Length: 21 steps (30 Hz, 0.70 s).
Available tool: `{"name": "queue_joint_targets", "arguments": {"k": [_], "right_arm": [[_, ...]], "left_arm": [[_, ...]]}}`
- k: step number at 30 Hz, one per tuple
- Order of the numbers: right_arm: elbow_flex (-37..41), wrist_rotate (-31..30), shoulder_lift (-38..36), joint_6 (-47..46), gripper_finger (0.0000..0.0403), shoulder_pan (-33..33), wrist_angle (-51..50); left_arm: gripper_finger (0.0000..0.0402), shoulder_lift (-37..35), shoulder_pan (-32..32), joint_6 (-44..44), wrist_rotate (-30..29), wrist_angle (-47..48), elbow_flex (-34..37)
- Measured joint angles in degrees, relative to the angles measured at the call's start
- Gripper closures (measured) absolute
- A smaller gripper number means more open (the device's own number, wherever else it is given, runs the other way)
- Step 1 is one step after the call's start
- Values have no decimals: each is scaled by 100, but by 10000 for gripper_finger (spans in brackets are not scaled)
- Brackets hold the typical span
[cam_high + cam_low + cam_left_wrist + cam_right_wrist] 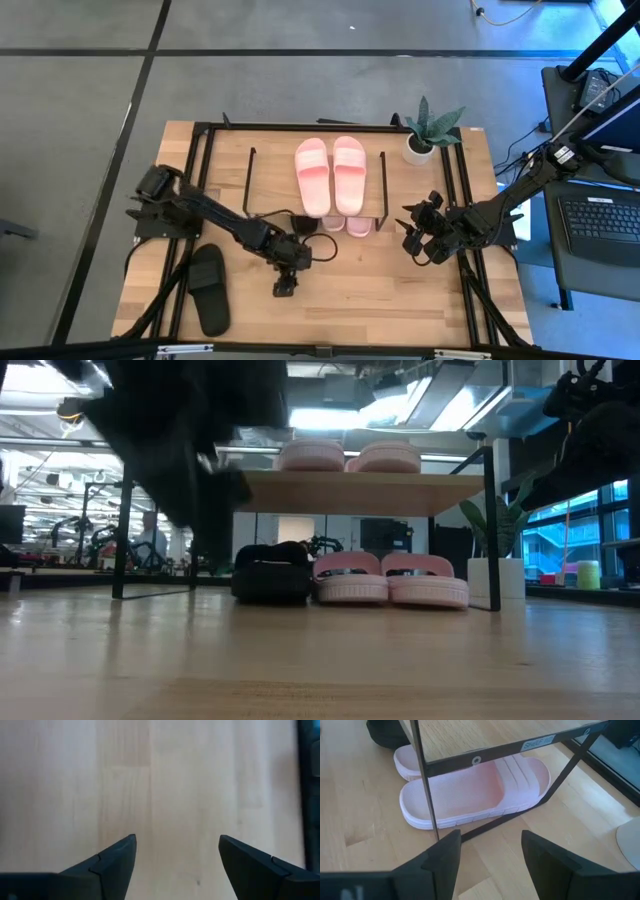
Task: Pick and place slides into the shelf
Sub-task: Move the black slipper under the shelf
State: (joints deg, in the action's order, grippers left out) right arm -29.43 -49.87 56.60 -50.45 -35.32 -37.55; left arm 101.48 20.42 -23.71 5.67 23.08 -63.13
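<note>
A: What did the shelf [270, 170] look like?

B: It was a low rack, a light wooden board with visible grain on thin black wire legs. One pair of pink slides [330, 173] lay on the top board, side by side. They were of smooth foam-like material, with a wide strap and ribbed soles.

A: And under the board?

B: A second pink pair [390, 579] stood there on the tabletop [380, 290], the two touching each other. Just beside them, also under the board, was one black slide [272, 573]. The other black slide [209, 288] lay alone on the tabletop, near the front left corner, well apart from the shelf.

A: Where were the claws?

B: The left claw [285, 288] hung over bare wood in front of the shelf, pointing down. Its two dark, wedge-shaped fingers [116, 860] were spread apart and held nothing. The right claw [413, 243] was beside the right end of the shelf, also spread and empty. In its wrist view, a black leg [425, 785] and the board's dark edge stood between it and the lower pink pair.

A: Anything else around?

B: A small plant [428, 130] with spiky green leaves in a white pot stood at the back right corner. A black metal frame [200, 150] ran along the tabletop's edges.
</note>
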Motion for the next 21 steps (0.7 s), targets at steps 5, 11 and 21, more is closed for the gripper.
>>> {"name": "queue_joint_targets", "arguments": {"k": [5,11,21], "right_arm": [[0,-2,0,-1,192,-1,21],[0,-2,0,-1,192,-1,23],[0,-4,0,-3,192,0,56]], "left_arm": [[128,-725,285,-19,-211,67,0],[128,-1525,658,-23,-769,227,0],[128,-2324,1179,-966,-1877,1550,0]]}}
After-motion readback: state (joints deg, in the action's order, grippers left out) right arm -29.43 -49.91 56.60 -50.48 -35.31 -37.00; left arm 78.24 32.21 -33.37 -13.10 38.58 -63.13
